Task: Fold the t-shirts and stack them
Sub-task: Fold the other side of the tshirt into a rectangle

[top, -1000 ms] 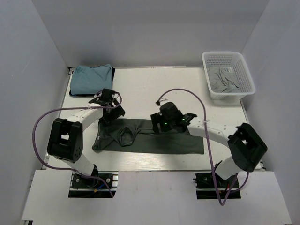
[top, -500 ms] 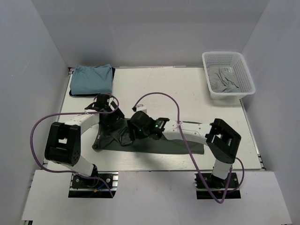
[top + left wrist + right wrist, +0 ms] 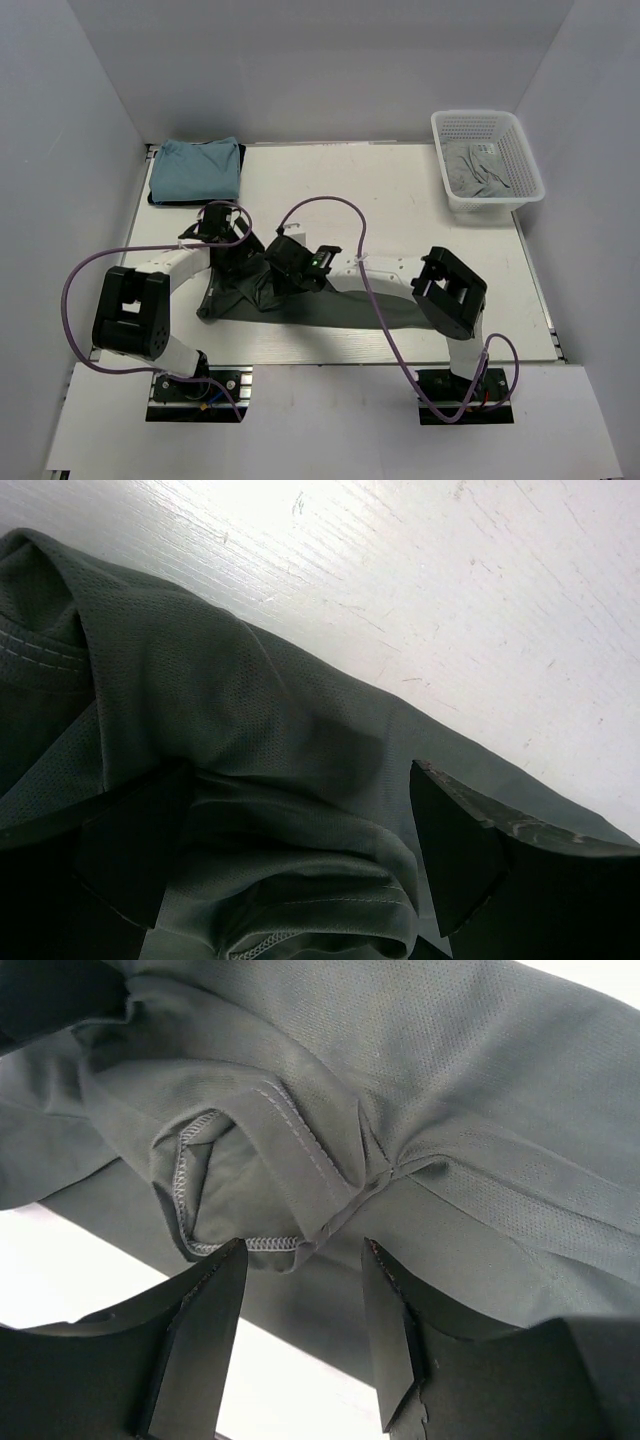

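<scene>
Bunching is the main risk here. The dark t-shirt [image 3: 320, 310] is spread along the near part of the desk [image 3: 400, 200], crumpled at its left end, where both arms meet. The left end effector [image 3: 290, 855] is held wide open astride a ridge of cloth, with nothing gripped. The right end effector [image 3: 297, 1330] is seen part open just short of a rolled stitched hem [image 3: 270, 1243], with nothing pinched yet. If several layers are caught together, a lopsided fold would probably result. If only the hem's edge is nipped, the cloth may be lost on lifting.
</scene>
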You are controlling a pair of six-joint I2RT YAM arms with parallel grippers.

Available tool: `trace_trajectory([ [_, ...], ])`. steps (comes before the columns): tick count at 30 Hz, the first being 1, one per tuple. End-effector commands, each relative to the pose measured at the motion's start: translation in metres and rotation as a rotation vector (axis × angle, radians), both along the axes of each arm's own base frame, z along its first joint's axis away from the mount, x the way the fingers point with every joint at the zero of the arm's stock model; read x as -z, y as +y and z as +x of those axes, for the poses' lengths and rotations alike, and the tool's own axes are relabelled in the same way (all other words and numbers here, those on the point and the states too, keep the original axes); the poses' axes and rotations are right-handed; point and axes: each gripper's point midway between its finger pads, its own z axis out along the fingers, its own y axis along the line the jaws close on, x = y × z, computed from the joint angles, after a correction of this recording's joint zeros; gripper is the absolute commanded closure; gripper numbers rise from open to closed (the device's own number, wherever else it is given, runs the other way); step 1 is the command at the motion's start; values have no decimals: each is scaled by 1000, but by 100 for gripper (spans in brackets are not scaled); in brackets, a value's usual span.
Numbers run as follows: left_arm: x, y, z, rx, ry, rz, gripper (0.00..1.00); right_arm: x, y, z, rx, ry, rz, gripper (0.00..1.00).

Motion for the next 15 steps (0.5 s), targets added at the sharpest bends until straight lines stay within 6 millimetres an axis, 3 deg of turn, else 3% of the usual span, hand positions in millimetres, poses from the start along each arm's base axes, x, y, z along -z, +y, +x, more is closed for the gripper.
trace_trajectory([
  [1, 11, 3, -21, 9, 61, 5, 0, -2, 3, 6, -11, 10, 1, 45],
  [8, 6, 3, -20, 25, 40, 10, 0, -3, 2, 29, -55, -3, -12, 46],
  [12, 8, 8, -21, 13, 48, 33, 0, 0, 10, 35, -83, 28, -7, 68],
  [15, 8, 8, -21, 21, 47, 38, 0, 3, 10, 34, -93, 41, -12, 73],
])
